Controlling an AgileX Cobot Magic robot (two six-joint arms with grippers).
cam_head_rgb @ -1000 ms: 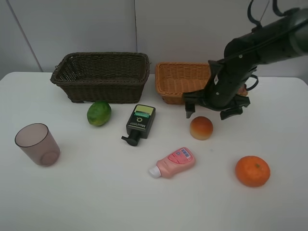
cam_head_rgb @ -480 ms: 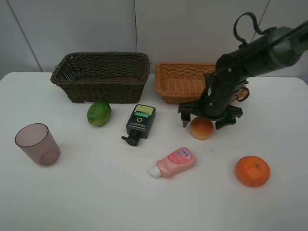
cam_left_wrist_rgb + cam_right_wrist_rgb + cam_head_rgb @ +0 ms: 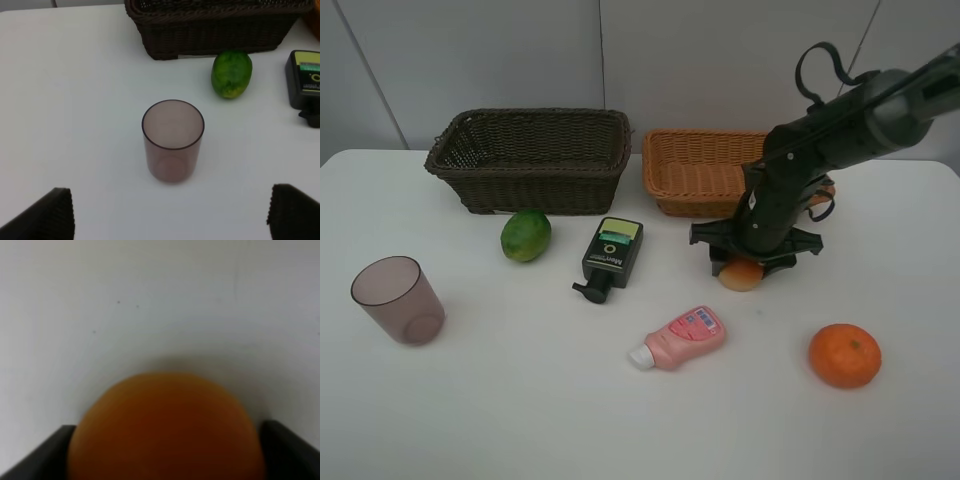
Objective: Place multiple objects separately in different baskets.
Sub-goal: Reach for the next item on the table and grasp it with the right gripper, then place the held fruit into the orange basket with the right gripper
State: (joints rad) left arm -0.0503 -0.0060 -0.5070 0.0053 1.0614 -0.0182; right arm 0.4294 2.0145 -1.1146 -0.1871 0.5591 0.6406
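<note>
My right gripper point(image 3: 748, 262) is down over the red-yellow peach point(image 3: 741, 274), which sits on the table just in front of the light tan basket point(image 3: 688, 178). In the right wrist view the peach point(image 3: 165, 430) fills the gap and both fingers point(image 3: 45, 455) press its sides, so the gripper is shut on it. My left gripper point(image 3: 170, 215) is open, its tips wide apart, short of the upright purple-brown cup point(image 3: 173, 140). The green lime point(image 3: 526, 235) and the black pump bottle point(image 3: 610, 255) lie in front of the dark brown basket point(image 3: 530, 165).
A pink white-capped bottle point(image 3: 682, 338) lies on its side in the middle front. An orange point(image 3: 844, 355) rests at the front right. The cup point(image 3: 397, 299) stands at the far left. Both baskets sit along the back wall.
The right arm came down from in front of the tan basket onto the peach, and its fingers closed in on the fruit. Nothing else moved.
</note>
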